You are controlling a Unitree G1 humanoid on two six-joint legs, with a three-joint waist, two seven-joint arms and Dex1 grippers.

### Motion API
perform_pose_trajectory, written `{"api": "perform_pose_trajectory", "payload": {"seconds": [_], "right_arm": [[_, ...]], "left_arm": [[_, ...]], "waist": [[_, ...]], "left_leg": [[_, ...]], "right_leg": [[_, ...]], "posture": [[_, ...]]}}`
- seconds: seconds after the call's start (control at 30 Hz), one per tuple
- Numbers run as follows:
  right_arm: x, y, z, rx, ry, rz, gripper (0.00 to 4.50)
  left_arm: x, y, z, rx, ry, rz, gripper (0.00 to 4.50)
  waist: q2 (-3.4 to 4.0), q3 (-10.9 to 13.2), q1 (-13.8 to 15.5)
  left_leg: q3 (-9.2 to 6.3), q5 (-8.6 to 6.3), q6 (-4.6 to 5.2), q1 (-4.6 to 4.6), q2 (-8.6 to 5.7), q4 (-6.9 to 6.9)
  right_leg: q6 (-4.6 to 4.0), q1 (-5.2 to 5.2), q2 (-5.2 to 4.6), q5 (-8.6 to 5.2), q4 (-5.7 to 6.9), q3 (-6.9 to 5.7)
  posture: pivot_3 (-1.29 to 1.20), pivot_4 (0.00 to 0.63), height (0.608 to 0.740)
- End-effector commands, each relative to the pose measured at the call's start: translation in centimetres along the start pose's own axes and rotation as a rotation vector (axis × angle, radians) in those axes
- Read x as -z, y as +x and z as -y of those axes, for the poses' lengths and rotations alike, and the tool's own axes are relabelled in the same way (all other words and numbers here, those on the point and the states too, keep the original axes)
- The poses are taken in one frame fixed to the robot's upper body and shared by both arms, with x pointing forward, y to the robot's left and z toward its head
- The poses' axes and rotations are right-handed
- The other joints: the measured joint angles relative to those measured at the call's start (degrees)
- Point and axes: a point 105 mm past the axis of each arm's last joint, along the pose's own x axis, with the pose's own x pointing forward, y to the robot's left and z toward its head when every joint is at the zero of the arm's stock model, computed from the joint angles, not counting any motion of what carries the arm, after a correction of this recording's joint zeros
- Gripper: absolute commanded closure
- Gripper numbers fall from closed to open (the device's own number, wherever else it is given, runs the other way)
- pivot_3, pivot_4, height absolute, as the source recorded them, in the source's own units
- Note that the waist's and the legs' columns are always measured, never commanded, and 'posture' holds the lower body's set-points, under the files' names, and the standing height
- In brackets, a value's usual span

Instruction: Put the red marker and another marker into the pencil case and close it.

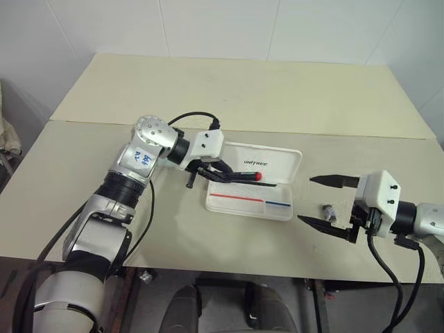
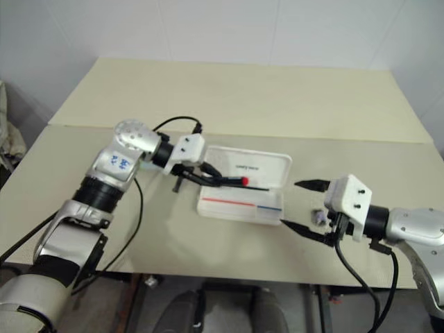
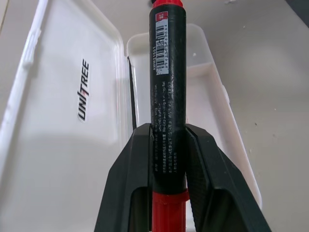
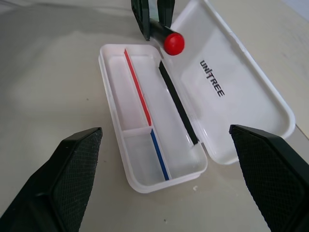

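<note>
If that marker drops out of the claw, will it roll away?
Probably: the red marker has a round, smooth barrel, so it likely rolls. It looks stiff and light. It is held over the open pencil case, whose walls should stop it.

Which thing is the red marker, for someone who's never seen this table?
Find the open white pencil case on the beige table. Above its hinge, the left claw grips the red marker, a slim black barrel with red ends. Unlike the case's printed red stripe, it hangs in the air.
</note>
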Motion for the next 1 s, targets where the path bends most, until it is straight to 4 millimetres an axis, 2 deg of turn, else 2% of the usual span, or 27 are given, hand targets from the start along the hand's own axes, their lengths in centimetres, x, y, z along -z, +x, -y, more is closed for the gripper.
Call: {"api": "perform_pose_trajectory", "payload": {"seconds": [0.03,0.2,0.57,0.7,0.83,0.93,1.0], "right_arm": [[-1.0,-0.5,0.0,0.041,-0.033,0.017,0.0],[-1.2,-0.5,-0.3,0.062,-0.027,0.022,0.0],[-1.9,-0.2,-0.6,0.083,-0.025,0.047,0.0],[-2.0,-0.1,-0.6,0.084,-0.025,0.052,0.0],[-2.1,0.0,-0.4,0.085,-0.029,0.059,0.0],[-2.2,0.3,-0.3,0.082,-0.031,0.068,0.0],[-2.2,0.4,-0.3,0.078,-0.03,0.071,0.0]], "left_arm": [[-0.9,1.0,-0.7,-0.006,0.023,-0.007,3.91],[-0.5,2.8,-0.7,0.012,0.04,-0.078,3.91],[-1.4,5.3,-1.0,-0.009,0.053,-0.073,3.91],[-2.2,5.8,-0.2,0.034,0.034,-0.025,2.61],[-2.1,5.7,0.0,0.04,0.033,-0.039,1.3],[-2.4,5.8,-0.4,-0.001,0.051,-0.017,0.29],[-3.2,5.6,-0.3,0.006,0.062,0.027,0.29]], "waist": [[-0.01,0.01,0.12],[-0.02,0.01,0.14],[-0.03,0.02,0.13],[-0.03,0.02,0.21],[-0.03,0.02,0.13],[-0.03,0.02,0.13],[-0.03,0.02,0.19]], "left_leg": [[-0.01,0.0,0.0,0.0,0.0,0.01],[-0.01,-0.01,0.02,-0.07,-0.01,0.04],[-0.01,-0.04,0.08,-0.11,-0.01,0.02],[-0.02,-0.05,0.08,-0.11,-0.01,0.02],[-0.01,-0.05,0.09,-0.13,-0.02,0.04],[-0.02,-0.05,0.09,-0.12,-0.01,0.03],[-0.03,-0.05,0.09,-0.12,-0.01,0.04]], "right_leg": [[0.0,0.01,0.0,0.0,-0.01,0.0],[0.04,0.03,-0.01,0.03,-0.17,0.0],[0.07,0.03,0.0,0.04,-0.29,-0.01],[0.07,0.03,0.0,0.04,-0.29,-0.01],[0.1,0.04,-0.01,0.06,-0.34,-0.01],[0.1,0.04,0.0,0.06,-0.32,-0.01],[0.1,0.04,0.0,0.06,-0.32,-0.01]], "posture": [[0.0,0.15,0.74],[0.0,0.15,0.74],[0.0,0.15,0.74],[0.0,0.15,0.74],[0.0,0.15,0.74],[0.0,0.15,0.74],[0.0,0.15,0.74]]}}
